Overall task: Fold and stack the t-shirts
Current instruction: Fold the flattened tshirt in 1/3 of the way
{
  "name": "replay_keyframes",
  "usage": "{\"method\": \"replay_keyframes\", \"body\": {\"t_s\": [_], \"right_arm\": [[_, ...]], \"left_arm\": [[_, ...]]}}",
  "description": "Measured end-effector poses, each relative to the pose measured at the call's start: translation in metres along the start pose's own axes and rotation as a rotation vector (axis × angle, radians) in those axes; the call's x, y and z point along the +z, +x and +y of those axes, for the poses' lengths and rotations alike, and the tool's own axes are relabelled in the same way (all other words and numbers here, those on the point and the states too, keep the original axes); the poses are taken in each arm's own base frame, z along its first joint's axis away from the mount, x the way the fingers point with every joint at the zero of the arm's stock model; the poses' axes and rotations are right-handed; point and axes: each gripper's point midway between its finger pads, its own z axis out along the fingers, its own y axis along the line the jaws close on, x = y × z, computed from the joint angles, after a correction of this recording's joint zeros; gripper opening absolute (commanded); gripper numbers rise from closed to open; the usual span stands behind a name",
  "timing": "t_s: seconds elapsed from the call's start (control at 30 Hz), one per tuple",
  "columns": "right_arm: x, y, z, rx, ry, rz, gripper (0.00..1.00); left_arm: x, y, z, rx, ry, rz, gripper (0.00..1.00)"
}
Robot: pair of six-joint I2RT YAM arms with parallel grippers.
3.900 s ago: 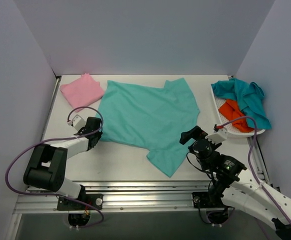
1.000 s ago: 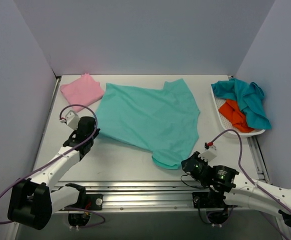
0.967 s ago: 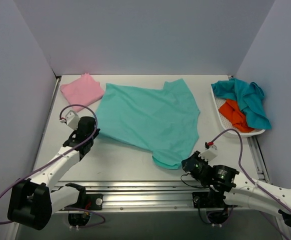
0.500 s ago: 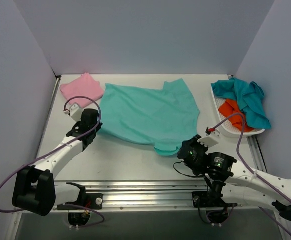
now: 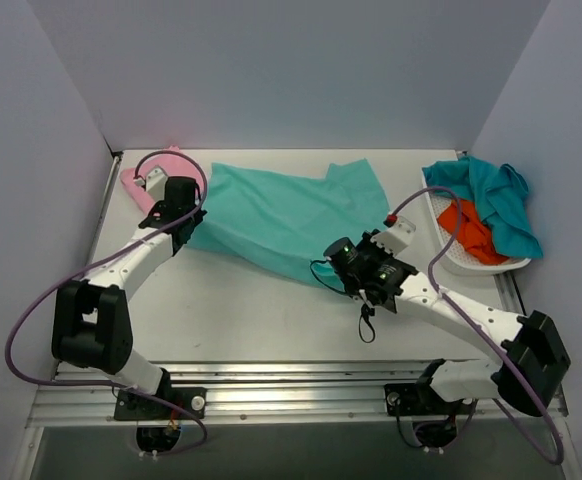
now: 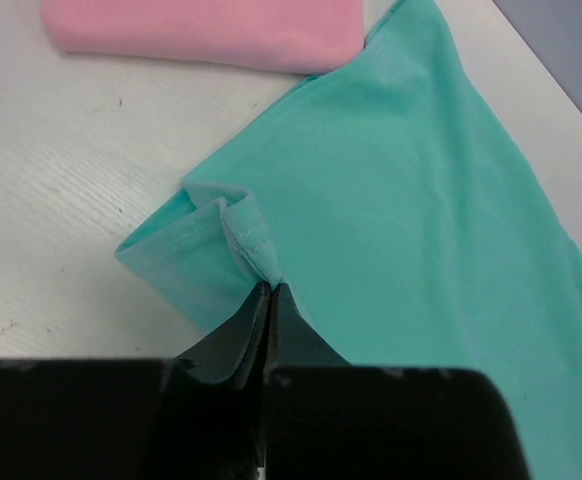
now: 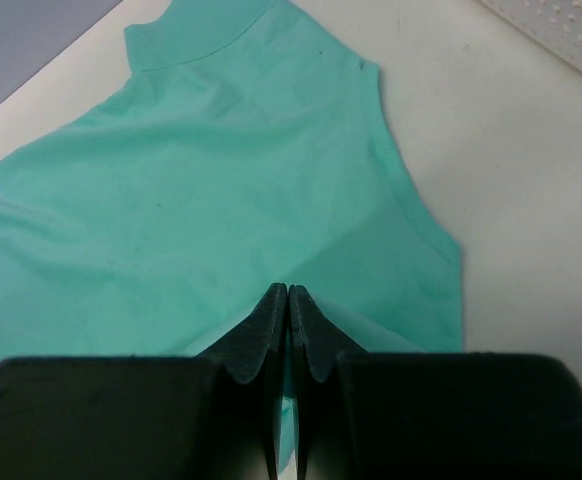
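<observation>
Now that both arms have swept up the frame from the near edge, the sea-green t-shirt (image 5: 281, 210) is narrower front to back. Its near side edge has been carried toward the far side edge, so the first fold looks under way but not yet laid down. At upper left the folded pink t-shirt (image 6: 201, 25) lies just beside the green cloth, partly hidden under the left arm in the top view. The left end effector (image 6: 269, 290) is clamped on a puckered hem corner. At centre, the right end effector (image 7: 288, 290) is pinched on the near shoulder, by the sleeve. At far right a white tray (image 5: 496, 267) on the desk holds a teal t-shirt (image 5: 491, 185) and an orange t-shirt (image 5: 468, 228), well apart from the fold. Only the pink tee crowds the left arm's path.
</observation>
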Motion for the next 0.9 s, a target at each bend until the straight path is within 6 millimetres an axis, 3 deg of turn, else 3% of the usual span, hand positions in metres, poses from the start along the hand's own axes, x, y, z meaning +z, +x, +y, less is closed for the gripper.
{"method": "replay_keyframes", "body": {"t_s": [0.17, 0.47, 0.9], "right_arm": [[0.032, -0.011, 0.023, -0.011, 0.047, -0.03, 0.0], [0.082, -0.027, 0.057, -0.004, 0.079, -0.053, 0.0], [0.159, -0.033, 0.058, -0.005, 0.14, -0.02, 0.0]], "left_arm": [[0.027, -0.007, 0.004, 0.02, -0.027, 0.024, 0.02], [0.07, 0.008, -0.013, 0.089, 0.0, 0.111, 0.02], [0.12, 0.008, -0.052, 0.119, 0.068, 0.15, 0.02]]}}
